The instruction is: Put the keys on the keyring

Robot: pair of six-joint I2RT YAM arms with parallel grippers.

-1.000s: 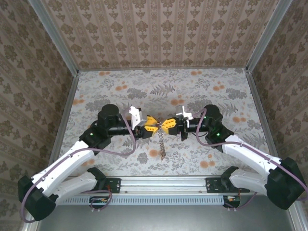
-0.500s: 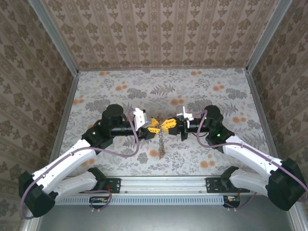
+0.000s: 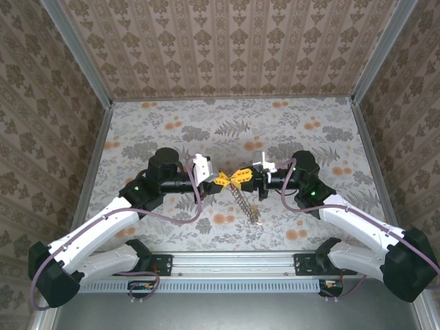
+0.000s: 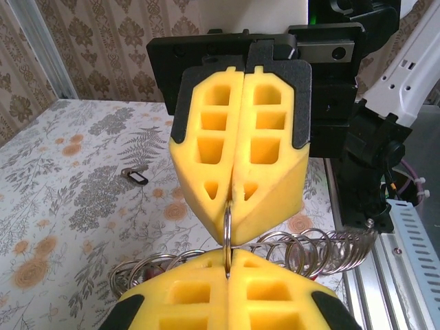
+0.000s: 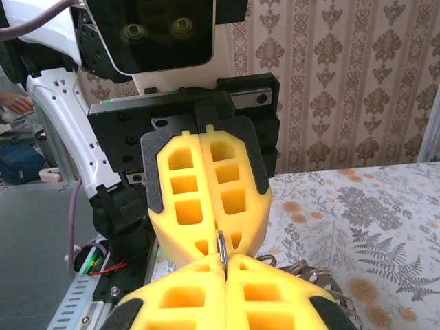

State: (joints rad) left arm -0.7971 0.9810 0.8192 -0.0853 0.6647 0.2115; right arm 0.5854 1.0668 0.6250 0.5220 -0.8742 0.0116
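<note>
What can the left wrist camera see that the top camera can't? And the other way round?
Left wrist camera, close up: a thin metal ring pinched between two shut yellow claws, the left claw below and the right claw above. Behind them, what looks like a small dark key lies on the table.

Top camera: the whole left arm and right arm, and the full length of the keyring trailing from the claws.

Both: the claws meeting tip to tip, and the coiled keyring.

keyring (image 3: 245, 203) between left gripper (image 3: 225, 182) and right gripper (image 3: 240, 177), over table (image 3: 172, 124)
</note>
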